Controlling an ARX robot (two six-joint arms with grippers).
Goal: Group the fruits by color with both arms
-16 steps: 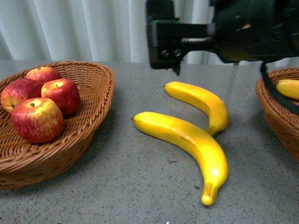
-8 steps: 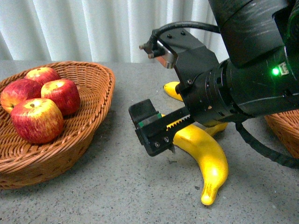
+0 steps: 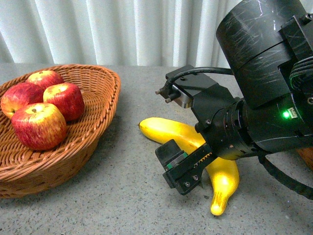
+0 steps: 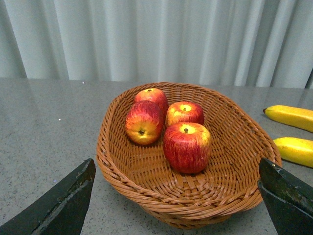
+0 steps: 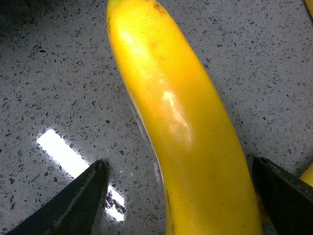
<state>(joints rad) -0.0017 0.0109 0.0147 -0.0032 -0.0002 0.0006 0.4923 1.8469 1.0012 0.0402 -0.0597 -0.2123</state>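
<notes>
Sitting in the basket [image 3: 105, 98] at the counter's [image 3: 122, 196] left edge: four apples [image 3: 41, 105]. Left claw [image 4: 176, 161] faces them, spread wide, empty. Mid-counter, right claw [image 5: 178, 163] straddles a banana [image 3: 161, 129], fingers apart, not squeezing.

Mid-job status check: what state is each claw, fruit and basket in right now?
Right claw: open, straddling the near banana, not yet closed.
Left claw: open, empty.
Near banana: lying on the table, ungripped.
Far banana: lying on the table.
Four apples: inside the wicker basket.
Wicker basket: upright on the table.
</notes>
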